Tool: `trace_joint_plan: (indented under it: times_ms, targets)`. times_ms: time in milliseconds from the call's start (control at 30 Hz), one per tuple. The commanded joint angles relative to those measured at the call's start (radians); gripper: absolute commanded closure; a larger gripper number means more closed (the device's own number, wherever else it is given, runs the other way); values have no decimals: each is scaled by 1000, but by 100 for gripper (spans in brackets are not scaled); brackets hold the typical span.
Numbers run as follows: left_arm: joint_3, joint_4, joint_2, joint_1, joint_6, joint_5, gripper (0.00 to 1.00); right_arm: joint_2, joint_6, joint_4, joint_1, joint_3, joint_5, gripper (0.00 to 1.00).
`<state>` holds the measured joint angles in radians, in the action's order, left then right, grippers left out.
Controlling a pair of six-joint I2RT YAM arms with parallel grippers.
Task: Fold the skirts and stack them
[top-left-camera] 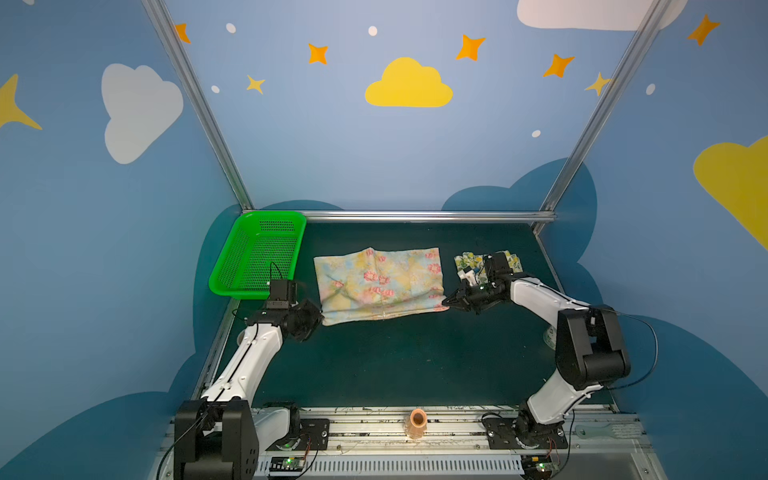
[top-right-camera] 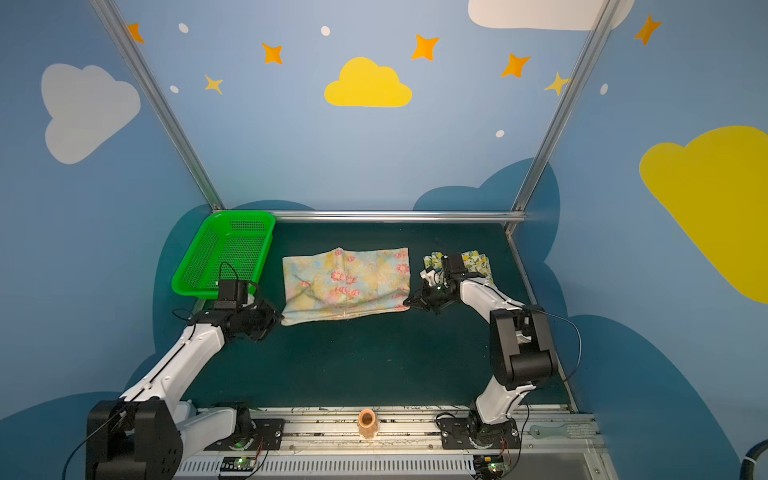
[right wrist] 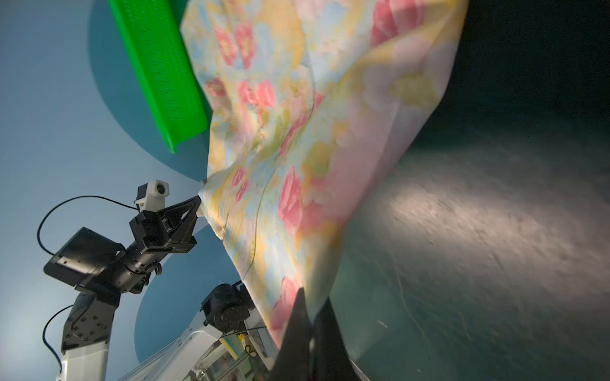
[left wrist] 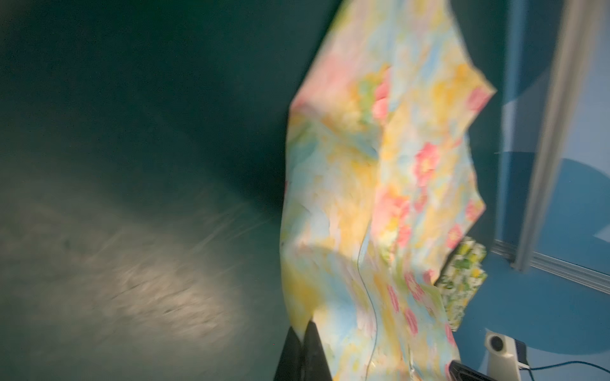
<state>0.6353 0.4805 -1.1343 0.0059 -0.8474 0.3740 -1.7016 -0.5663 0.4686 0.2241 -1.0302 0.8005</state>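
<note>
The pale yellow skirt with pink flowers (top-left-camera: 378, 282) (top-right-camera: 345, 282) lies spread across the middle of the dark green mat. My left gripper (top-left-camera: 320, 313) (left wrist: 305, 326) is shut on its near left corner. My right gripper (top-left-camera: 445, 300) (right wrist: 312, 306) is shut on its near right corner. In both wrist views the flowered skirt (left wrist: 379, 184) (right wrist: 297, 148) rises from the pinched corners, with the near edge held off the mat. The lemon skirt (top-left-camera: 467, 259) (top-right-camera: 478, 262) (left wrist: 462, 280) lies folded small at the back right, partly hidden behind my right arm.
A green perforated basket (top-left-camera: 257, 253) (right wrist: 158, 66) stands tilted at the back left, close to the flowered skirt's left edge. A metal rail (top-left-camera: 399, 216) bounds the mat at the back. A small orange roll (top-left-camera: 417, 422) sits on the front rail between the arm bases.
</note>
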Motion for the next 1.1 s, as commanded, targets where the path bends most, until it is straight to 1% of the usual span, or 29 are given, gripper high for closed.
trace_joint_plan:
  times_ms: [0,67,100,133,167,200,233,300,367,400,433,467,500,600,667,700,733,767,833,900,967,1067]
  targets:
    - [-63,-31,75,-20,-59,-58,96,-19,45,20,0,36,-50,100]
    - [-82,13,105,-38,-59,-81,96,-12,39,-1,5,70,-59,100]
    - [-87,27,115,-41,-58,-82,96,-8,41,5,7,77,-68,97]
    - [-89,44,126,-44,-54,-75,96,-3,44,12,7,80,-74,90]
    - [-88,71,135,-45,-51,-73,94,2,51,24,7,80,-73,85]
    - [-84,91,144,-47,-50,-71,85,7,56,38,8,77,-74,79]
    - [-80,120,155,-49,-45,-69,72,15,61,57,8,71,-74,69]
    - [-71,167,180,-49,-36,-69,72,36,64,88,13,64,-78,61]
    - [-64,202,203,-50,-32,-68,64,65,60,108,21,65,-95,58]
    - [-61,214,210,-50,-30,-60,58,85,57,116,30,65,-111,58]
    - [-57,227,212,-49,-27,-56,54,105,58,123,44,61,-131,57]
    - [-53,235,212,-49,-26,-54,54,115,61,130,57,52,-148,57]
    - [-48,239,208,-50,-23,-53,53,118,64,142,75,36,-169,59]
    - [-42,201,178,-49,-20,-45,54,90,59,147,119,-7,-184,64]
    - [-29,167,138,-51,-17,-32,60,64,50,138,139,-24,-205,76]
    - [-16,152,112,-56,-10,-28,65,50,43,130,148,-30,-215,84]
    - [-4,138,86,-60,-1,-24,70,36,35,120,155,-33,-227,94]
    - [9,127,62,-67,8,-25,75,24,28,116,160,-35,-241,100]
    - [38,108,4,-83,21,-40,82,-7,16,109,173,-47,-268,100]
    - [67,75,-70,-99,35,-46,85,-42,5,100,194,-58,-314,100]
    - [106,59,-158,-117,57,-29,88,-79,-16,85,206,-66,-341,100]
    - [194,107,-308,-151,117,-47,94,-134,-50,66,205,-85,-357,100]
